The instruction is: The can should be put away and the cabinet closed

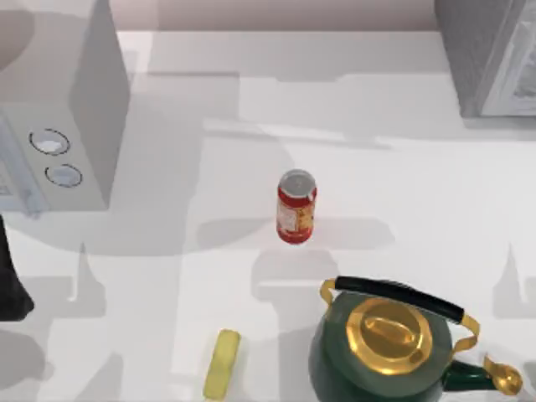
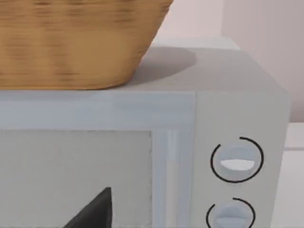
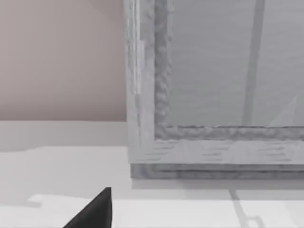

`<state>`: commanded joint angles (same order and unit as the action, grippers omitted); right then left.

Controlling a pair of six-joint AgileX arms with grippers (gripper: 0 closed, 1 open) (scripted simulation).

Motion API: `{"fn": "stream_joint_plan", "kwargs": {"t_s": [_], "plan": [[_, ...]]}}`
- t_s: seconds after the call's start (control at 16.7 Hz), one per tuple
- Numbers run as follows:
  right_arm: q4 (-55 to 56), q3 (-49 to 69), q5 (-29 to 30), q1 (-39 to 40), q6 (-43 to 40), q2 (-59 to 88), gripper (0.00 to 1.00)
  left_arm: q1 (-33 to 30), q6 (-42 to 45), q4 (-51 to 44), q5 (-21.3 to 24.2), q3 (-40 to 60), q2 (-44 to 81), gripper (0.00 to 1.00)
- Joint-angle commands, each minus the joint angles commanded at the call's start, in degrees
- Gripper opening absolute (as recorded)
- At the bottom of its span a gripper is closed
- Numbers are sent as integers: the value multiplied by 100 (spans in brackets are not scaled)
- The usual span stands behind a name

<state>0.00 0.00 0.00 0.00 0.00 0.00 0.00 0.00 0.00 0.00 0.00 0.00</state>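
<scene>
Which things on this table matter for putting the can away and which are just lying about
Belong to the job:
can, upright mid-table
cabinet, top view's far right

Just lying about:
green kettle
pale yellow block
microwave
wicker basket on the microwave

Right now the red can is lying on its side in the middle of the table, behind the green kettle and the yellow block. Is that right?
Not quite. The can stands upright, its silver top facing up, as the top view shows. The rest holds: it is mid-table, behind the green kettle and the yellow block.
</scene>
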Motion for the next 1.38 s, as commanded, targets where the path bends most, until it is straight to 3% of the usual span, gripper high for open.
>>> {"fn": "stream_joint_plan", "kwargs": {"t_s": [0.24,0.48,1.38], "plan": [[-47,115,63,102,57,175,100,0,0,0,0,0,0,100],[-269,813,438,662,473,1257,100,0,0,0,0,0,0,100],[-1304,5730,2692,4162,3458,9096,100,0,0,0,0,0,0,100]]}}
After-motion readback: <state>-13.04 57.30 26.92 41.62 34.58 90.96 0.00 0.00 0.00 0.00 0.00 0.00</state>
